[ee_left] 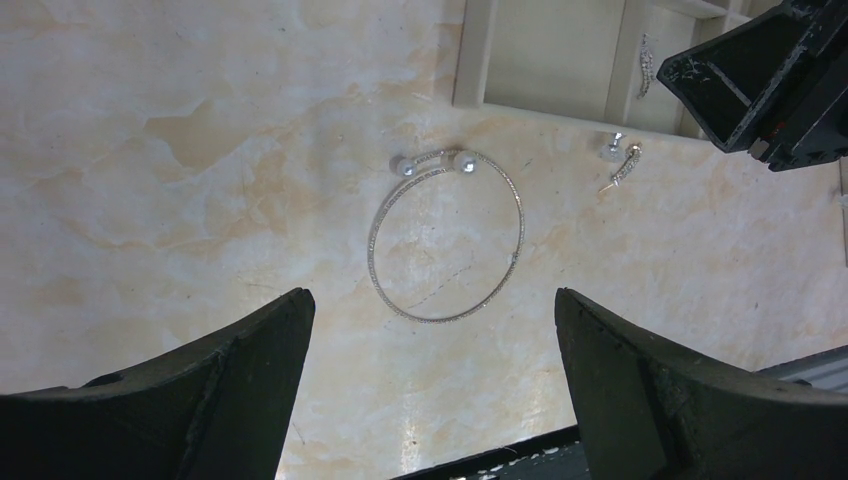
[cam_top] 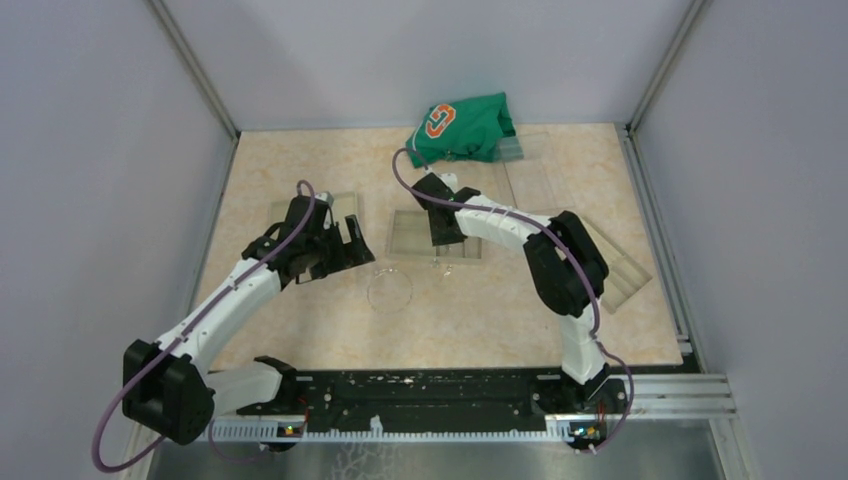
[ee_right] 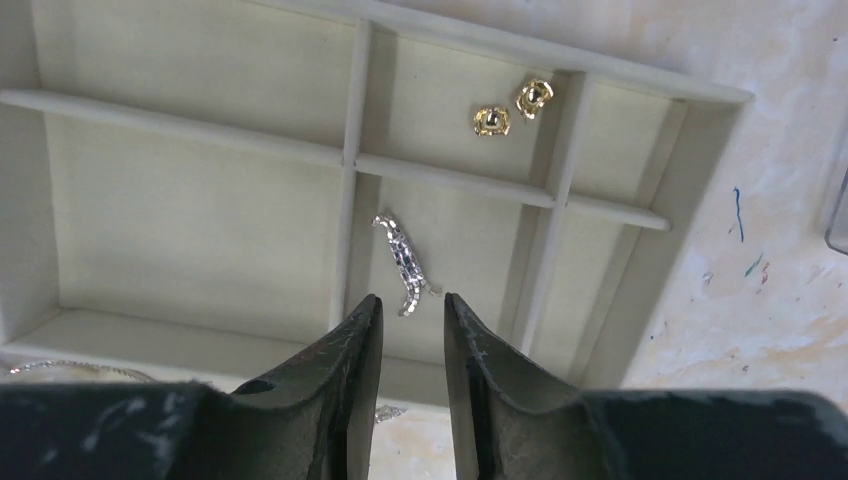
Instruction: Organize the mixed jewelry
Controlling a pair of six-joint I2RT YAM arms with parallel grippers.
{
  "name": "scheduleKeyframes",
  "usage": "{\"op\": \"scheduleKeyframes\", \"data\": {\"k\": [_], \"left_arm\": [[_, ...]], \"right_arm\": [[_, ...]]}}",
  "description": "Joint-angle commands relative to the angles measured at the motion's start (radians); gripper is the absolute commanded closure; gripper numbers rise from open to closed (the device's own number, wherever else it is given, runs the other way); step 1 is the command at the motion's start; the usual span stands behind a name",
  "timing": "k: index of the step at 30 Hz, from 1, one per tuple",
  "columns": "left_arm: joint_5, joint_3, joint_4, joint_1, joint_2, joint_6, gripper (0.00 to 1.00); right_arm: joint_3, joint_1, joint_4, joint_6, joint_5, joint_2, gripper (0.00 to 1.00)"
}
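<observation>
A thin silvery hoop [ee_left: 447,235] with two pearl ends lies flat on the table, just beyond my left gripper [ee_left: 430,300], which hangs wide open and empty above it. Two small silver earrings [ee_left: 618,160] lie beside the beige compartmented box [ee_left: 540,60]. My right gripper [ee_right: 412,300] hovers over the box [ee_right: 350,160], jaws a little apart with nothing between them. A silver drop earring [ee_right: 402,262] lies in the compartment right under its tips. Two gold earrings [ee_right: 512,108] sit in the compartment beyond. In the top view the hoop [cam_top: 389,288] lies between both arms.
A green cloth [cam_top: 462,128] with an orange logo lies at the back. Beige trays sit at the left [cam_top: 345,200] and right, a clear one at the back right [cam_top: 540,170]. Grey walls enclose the table; a black rail [cam_top: 430,395] runs along the near edge.
</observation>
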Motion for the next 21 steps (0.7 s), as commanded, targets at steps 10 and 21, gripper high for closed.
{"op": "scheduleKeyframes", "data": {"k": [10, 21], "left_arm": [[-0.006, -0.006, -0.017, -0.002, -0.022, -0.009, 0.04], [0.011, -0.003, -0.017, -0.002, -0.016, -0.011, 0.04]], "right_arm": [[-0.194, 0.054, 0.049, 0.097, -0.023, -0.252, 0.70], [-0.290, 0.078, 0.107, 0.270, -0.072, -0.232, 0.71]]}}
